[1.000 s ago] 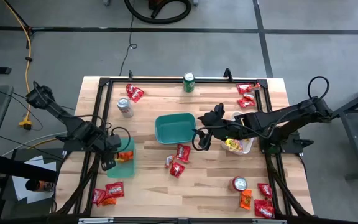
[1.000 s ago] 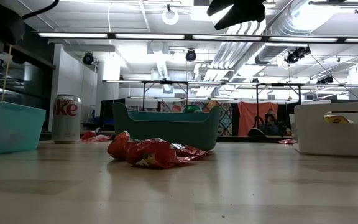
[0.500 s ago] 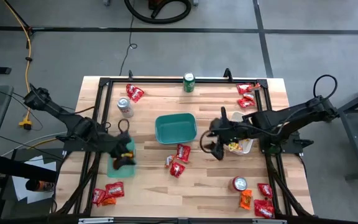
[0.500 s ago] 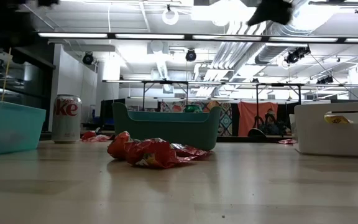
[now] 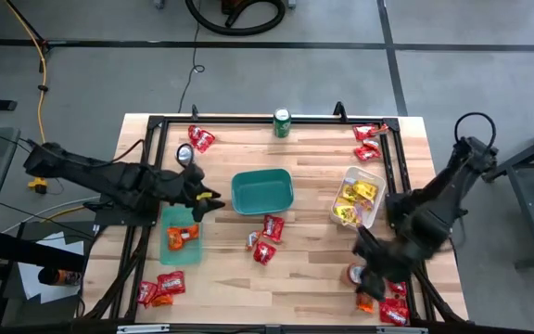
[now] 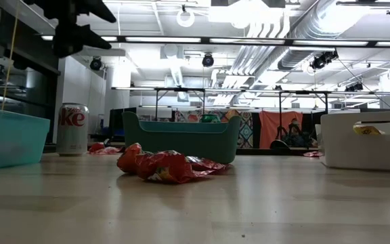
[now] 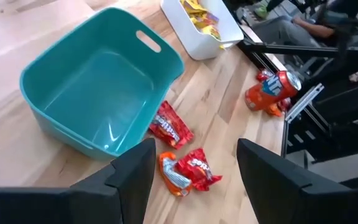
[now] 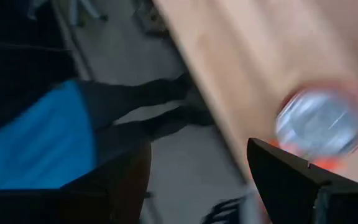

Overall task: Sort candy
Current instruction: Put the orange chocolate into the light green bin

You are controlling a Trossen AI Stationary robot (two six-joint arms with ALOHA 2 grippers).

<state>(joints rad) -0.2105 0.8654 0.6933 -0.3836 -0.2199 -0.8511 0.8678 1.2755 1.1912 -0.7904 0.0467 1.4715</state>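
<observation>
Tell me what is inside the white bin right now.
The white bin holds yellow candy, loosely piled; the left wrist view shows the same yellow packets. What lies under the top packets is covered. From table level only one yellow packet shows through its handle slot.

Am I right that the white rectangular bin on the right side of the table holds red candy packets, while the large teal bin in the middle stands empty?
Not quite: the white rectangular bin holds yellow candy packets, not red ones, as the high view shows. The left wrist view shows the same yellow in it. The rest stands: the large teal bin in the middle of the table is empty.
</observation>
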